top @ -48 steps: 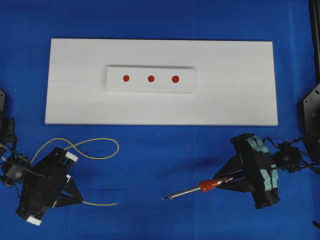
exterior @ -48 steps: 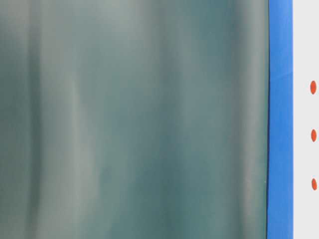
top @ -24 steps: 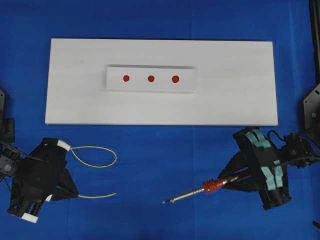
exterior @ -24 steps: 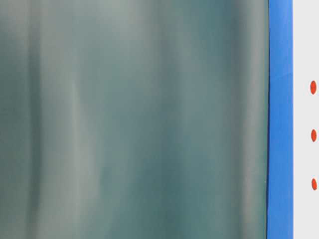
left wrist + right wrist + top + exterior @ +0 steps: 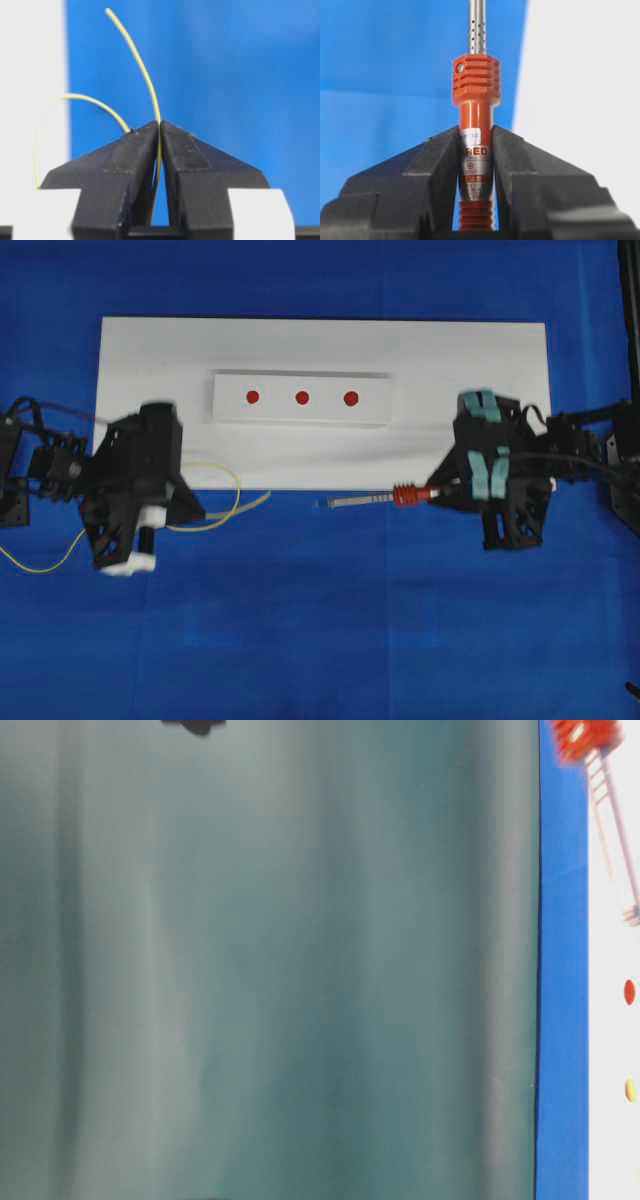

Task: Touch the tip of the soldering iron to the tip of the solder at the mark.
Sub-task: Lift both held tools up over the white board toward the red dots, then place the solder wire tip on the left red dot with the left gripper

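Right gripper (image 5: 476, 145) clamping soldering iron (image 5: 476, 115), white board (image 5: 470, 370) beside; solder (image 5: 145, 75) apart

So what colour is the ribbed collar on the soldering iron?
Orange-red; the ribbed collar on the soldering iron shows best in the right wrist view.

A blue cloth covers the bench (image 5: 330, 640). On it, toward the far side in the overhead view, lies a large white rectangular board (image 5: 470, 360), long side running left to right. Near the board's middle sits a smaller white strip (image 5: 228, 410) carrying three red dots (image 5: 302, 397) in a row.
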Motion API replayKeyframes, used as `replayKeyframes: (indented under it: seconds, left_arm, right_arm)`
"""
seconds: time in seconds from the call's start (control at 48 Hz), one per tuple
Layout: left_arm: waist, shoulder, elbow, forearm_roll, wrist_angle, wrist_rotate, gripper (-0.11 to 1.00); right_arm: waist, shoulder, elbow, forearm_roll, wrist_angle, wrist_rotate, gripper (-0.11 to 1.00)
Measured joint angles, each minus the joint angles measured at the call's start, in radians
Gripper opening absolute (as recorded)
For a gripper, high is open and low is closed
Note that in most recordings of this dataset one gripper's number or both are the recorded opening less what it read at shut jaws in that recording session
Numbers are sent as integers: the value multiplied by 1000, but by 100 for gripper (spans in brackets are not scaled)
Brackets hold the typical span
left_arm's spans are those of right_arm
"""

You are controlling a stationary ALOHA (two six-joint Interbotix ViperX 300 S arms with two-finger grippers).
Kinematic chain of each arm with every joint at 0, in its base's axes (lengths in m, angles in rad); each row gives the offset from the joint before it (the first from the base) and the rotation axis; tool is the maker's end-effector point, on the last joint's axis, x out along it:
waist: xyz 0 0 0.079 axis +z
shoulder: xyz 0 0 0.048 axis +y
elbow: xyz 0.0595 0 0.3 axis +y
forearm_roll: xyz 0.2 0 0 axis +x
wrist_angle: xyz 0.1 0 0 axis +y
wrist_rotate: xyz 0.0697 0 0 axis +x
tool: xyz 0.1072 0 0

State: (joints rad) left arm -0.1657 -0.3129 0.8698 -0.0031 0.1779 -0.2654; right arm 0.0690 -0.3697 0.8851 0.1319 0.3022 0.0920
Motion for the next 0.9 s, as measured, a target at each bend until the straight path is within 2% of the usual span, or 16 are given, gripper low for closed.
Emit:
replayKeyframes:
  seconds: [0.25,0.417,0.605,0.897]
  left_arm:
    - [181,2,-14,2,55,67,3]
    - [273,12,-32,2,84,107,3]
    - [299,37,-63,2,91,156,3]
    - [301,48,-75,2,95,150,3]
  right_arm:
    - [-163,0,-8,-77,9,0,6]
    - [-235,0,-9,-109,9,-2,6]
    - [-259,0,-9,-124,9,-2,6]
    - [-259,0,-8,-124,9,2,6]
